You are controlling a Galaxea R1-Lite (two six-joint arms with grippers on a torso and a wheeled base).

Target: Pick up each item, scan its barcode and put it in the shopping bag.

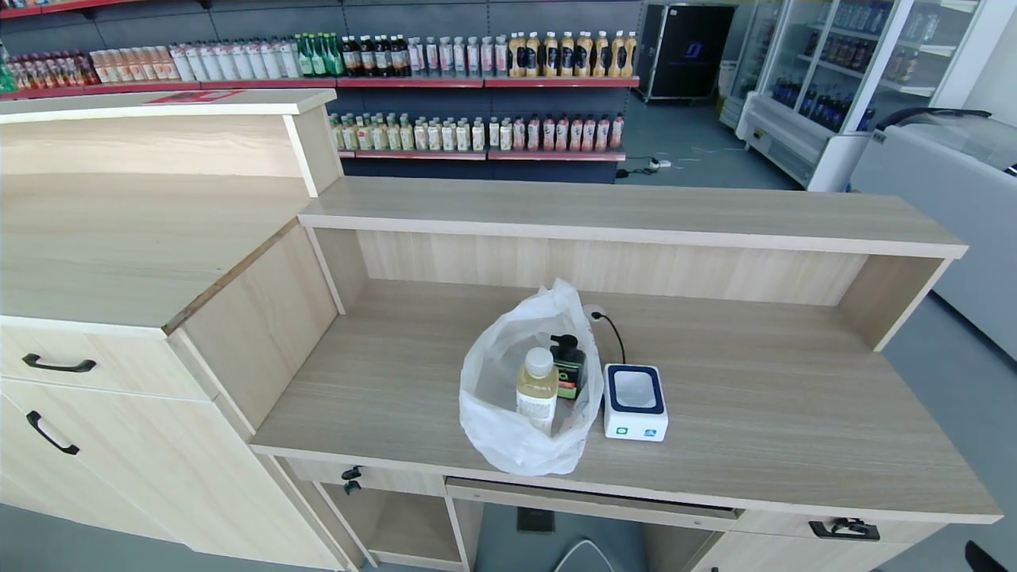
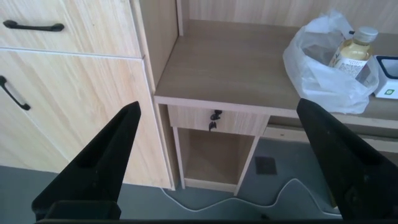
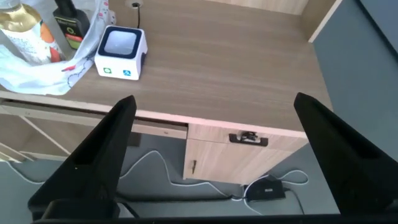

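A white plastic shopping bag (image 1: 508, 433) stands open on the wooden counter (image 1: 794, 413). Inside it a pale yellow bottle with a white cap (image 1: 537, 389) stands upright, and a dark bottle with a green label (image 1: 568, 365) stands just behind it. A white and blue barcode scanner (image 1: 634, 401) sits right beside the bag, its black cable running back. My left gripper (image 2: 217, 162) hangs open well above the counter's front edge, on the bag's side, with the bag (image 2: 323, 68) and yellow bottle (image 2: 352, 48) ahead. My right gripper (image 3: 214, 162) is open too, well above the counter's height, scanner (image 3: 120, 52) ahead.
A taller cabinet with black-handled drawers (image 1: 56, 365) stands to the left. A raised shelf (image 1: 636, 210) runs along the counter's back. Under the counter are a locked drawer (image 2: 215, 119) and a cupboard handle (image 3: 248, 138). Shop shelves with bottles (image 1: 477, 56) and fridges (image 1: 834, 71) stand behind.
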